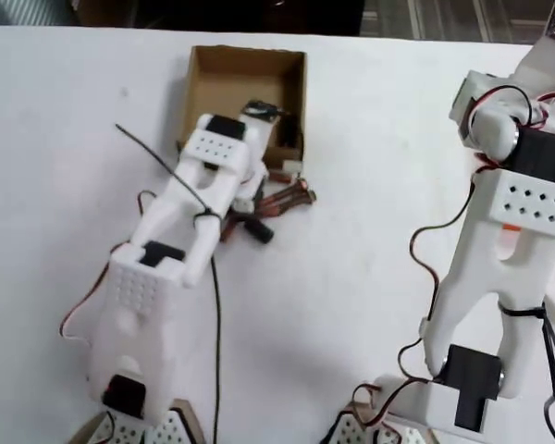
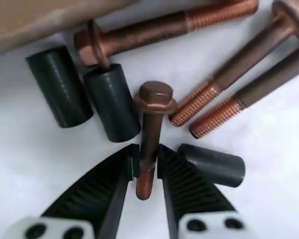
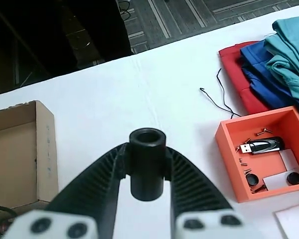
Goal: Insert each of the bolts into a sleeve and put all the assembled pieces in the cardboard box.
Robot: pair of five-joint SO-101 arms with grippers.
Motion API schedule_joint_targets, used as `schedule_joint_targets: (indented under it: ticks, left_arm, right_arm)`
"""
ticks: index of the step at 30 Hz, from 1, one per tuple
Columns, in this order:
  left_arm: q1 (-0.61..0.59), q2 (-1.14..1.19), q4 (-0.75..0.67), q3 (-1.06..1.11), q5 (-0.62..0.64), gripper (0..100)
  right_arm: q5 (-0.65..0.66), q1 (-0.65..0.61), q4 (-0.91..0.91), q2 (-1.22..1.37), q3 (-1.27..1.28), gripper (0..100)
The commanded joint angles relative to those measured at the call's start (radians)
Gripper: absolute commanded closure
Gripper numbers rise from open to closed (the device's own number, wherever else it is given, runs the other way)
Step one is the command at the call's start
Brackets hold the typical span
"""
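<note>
Two loads: left fingers (image 2: 107, 186) pinch a bolt (image 2: 152, 119) among crowded sleeves (image 2: 112, 102) just beside the cardboard box (image 2: 40, 20) wall; right fingers (image 3: 102, 174) pinch a sleeve (image 3: 147, 167) over open counter (image 3: 154, 94).

Bolts (image 2: 152, 119) (image 2: 139, 32) (image 2: 239, 64) (image 2: 259, 87), copper-coloured: four, counted in left wrist view.

Sleeves (image 2: 60, 87) (image 2: 112, 102) (image 2: 212, 164), black: three in left wrist view, a fourth (image 3: 147, 164) in right wrist view. Total four.

Cardboard box (image 1: 245, 53): one.

Arms (image 1: 157, 268) (image 1: 499, 250): two.

Orange tray (image 3: 229, 164): one, holding one USB stick (image 3: 259, 146).
</note>
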Motion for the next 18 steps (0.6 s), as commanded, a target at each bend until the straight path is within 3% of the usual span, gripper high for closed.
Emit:
schedule_joint_targets:
  ticks: [1,5,9,18]
  left_arm:
    - [0.044,-0.009,0.003,0.030,0.003,89]
    - [0.066,-0.017,-0.037,0.088,0.003,89]
    - [0.064,-0.018,-0.032,0.093,-0.015,98]
    - [0.060,-0.109,0.052,0.097,-0.078,97]
  right_arm:
    - [-0.009,-0.005,-0.016,-0.004,-0.052,97.6]
    - [-0.009,-0.005,-0.016,-0.004,-0.052,97.6]
    - [-0.009,-0.005,-0.016,-0.004,-0.052,97.6]
    - [-0.008,-0.005,-0.016,-0.004,-0.052,97.6]
